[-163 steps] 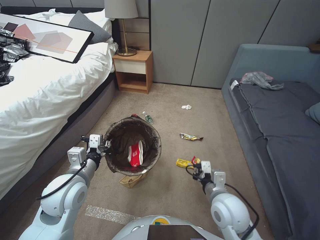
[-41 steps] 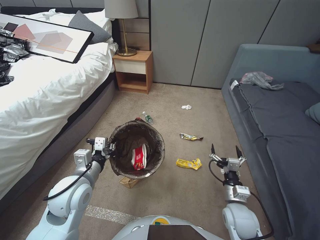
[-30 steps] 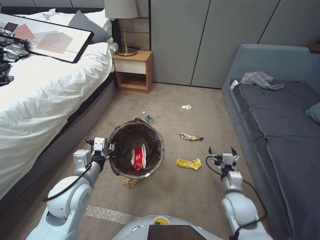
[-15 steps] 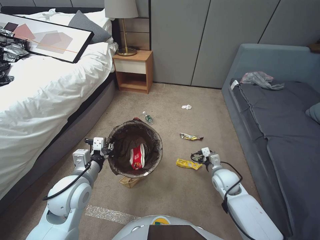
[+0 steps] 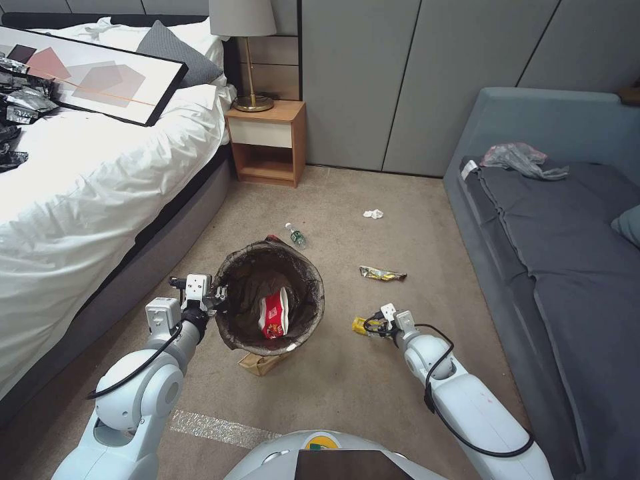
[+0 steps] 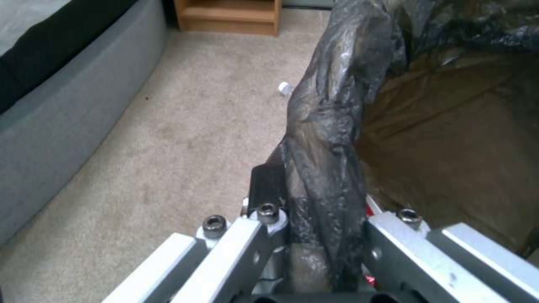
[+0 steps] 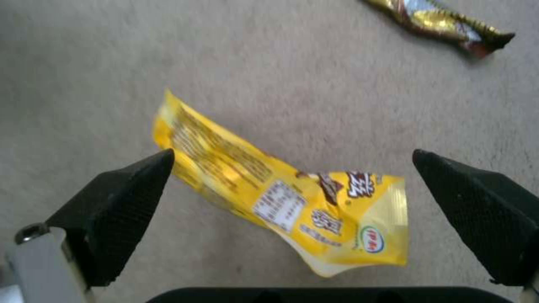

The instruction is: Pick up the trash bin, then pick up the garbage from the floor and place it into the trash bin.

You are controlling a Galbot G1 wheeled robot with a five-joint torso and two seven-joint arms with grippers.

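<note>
Head view: left gripper (image 5: pixel 215 294) pinching the bag-lined rim of the trash bin (image 5: pixel 269 303), bin held above the carpet (image 5: pixel 347 380), a red-and-white packet (image 5: pixel 273 313) inside. Brown paper bag (image 5: pixel 261 363) partly hidden under the bin; clear bottle (image 5: pixel 296 235) just beyond it. Right gripper (image 7: pixel 292 202) low over the yellow wrapper (image 7: pixel 281 206), black fingers (image 7: pixel 118 198) spread wide on either side, not touching. Gold foil wrapper (image 5: pixel 381 273) near, white tissue (image 5: pixel 373 214) farther off. Bed (image 5: pixel 80 200) to the left, sofa (image 5: pixel 560 267) to the right, nightstand (image 5: pixel 267 143) and lamp (image 5: pixel 243 40) behind.
</note>
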